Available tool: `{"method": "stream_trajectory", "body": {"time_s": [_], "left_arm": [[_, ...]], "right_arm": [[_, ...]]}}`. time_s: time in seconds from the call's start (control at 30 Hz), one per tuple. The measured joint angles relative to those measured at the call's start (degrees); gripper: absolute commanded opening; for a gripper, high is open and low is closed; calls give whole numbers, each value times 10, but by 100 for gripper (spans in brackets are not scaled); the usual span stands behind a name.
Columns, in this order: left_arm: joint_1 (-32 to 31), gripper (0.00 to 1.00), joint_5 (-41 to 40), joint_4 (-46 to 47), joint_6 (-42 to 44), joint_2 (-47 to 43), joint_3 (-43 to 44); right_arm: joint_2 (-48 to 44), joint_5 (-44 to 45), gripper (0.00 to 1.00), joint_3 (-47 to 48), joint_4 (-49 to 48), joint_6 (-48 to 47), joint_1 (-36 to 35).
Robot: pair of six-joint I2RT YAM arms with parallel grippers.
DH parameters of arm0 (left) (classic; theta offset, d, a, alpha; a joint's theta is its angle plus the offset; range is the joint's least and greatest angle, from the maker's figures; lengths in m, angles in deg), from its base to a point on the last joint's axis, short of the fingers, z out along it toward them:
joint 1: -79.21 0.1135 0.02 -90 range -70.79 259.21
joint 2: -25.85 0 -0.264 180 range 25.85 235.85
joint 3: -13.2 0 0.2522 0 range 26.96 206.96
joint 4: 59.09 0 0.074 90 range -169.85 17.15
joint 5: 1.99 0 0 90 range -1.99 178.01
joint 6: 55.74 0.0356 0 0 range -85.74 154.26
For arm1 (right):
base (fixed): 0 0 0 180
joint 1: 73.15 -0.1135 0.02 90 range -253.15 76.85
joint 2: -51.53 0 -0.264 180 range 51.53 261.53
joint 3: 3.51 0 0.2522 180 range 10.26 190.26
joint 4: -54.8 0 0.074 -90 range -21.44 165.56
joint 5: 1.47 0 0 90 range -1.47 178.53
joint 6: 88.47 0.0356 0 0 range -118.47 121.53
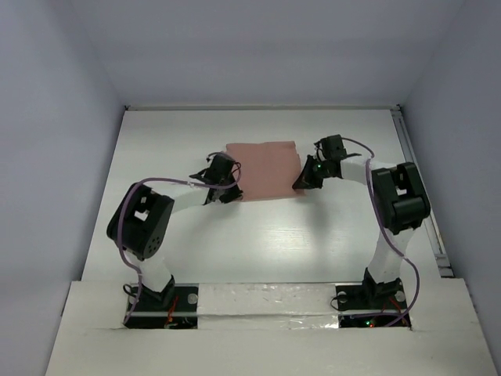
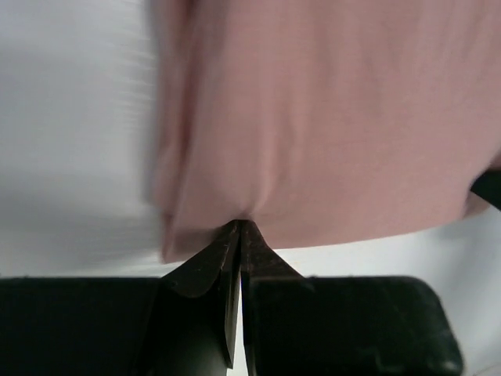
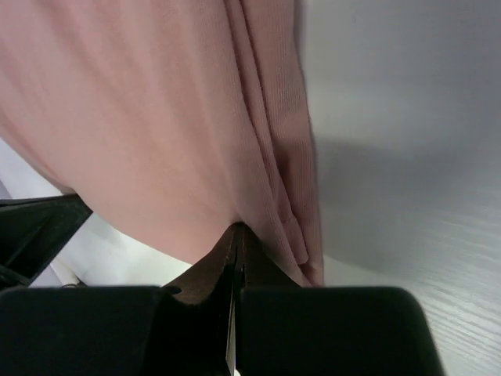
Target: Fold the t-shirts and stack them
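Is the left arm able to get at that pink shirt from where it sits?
Yes, it looks so: the left claw is shut on the shirt at its near edge, by the left corner, with nothing in between. The right claw grips the near edge by the right corner likewise.

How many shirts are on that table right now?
1. The folded pink t-shirt lies on the table toward its far side, near corners pinched by the left pincer and right pincer. Any shirt hidden beneath it would not show.
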Motion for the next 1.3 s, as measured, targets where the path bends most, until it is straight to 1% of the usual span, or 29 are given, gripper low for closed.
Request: {"method": "stream_trajectory", "body": {"time_s": [0.13,0.23,0.3,0.37,0.4,0.47,0.53,0.63,0.77,0.87,0.93,1.07,1.3], "left_arm": [[14,0,-16,7,4,-35,-40],[14,1,-30,-21,20,-59,-42],[13,1,-37,-46,33,-77,-32],[14,2,-40,-75,46,-81,4],[17,2,-40,-81,54,-77,30],[23,2,-39,-87,66,-61,88],[35,1,-38,-83,77,-25,158],[63,1,-29,-64,90,57,262],[101,1,-12,-54,103,181,360],[129,1,-2,-61,112,253,391],[144,1,14,-60,111,285,404],[170,0,11,-63,121,297,426],[181,1,13,-54,125,289,413]], "right_arm": [[-43,4,0,-66,-45,13,0],[-83,18,0,-97,-19,12,-1],[-99,23,0,-88,0,10,-1],[-95,22,0,-52,14,10,-1],[-85,22,0,-20,19,9,-1],[-53,20,0,48,14,7,-1],[-6,14,0,124,8,6,-1],[74,0,0,229,-5,6,-1],[177,-18,0,343,7,10,5],[224,-28,0,386,9,19,14],[254,-33,0,402,19,24,30],[287,-46,0,421,23,34,63],[286,-63,1,422,19,41,88]]}}
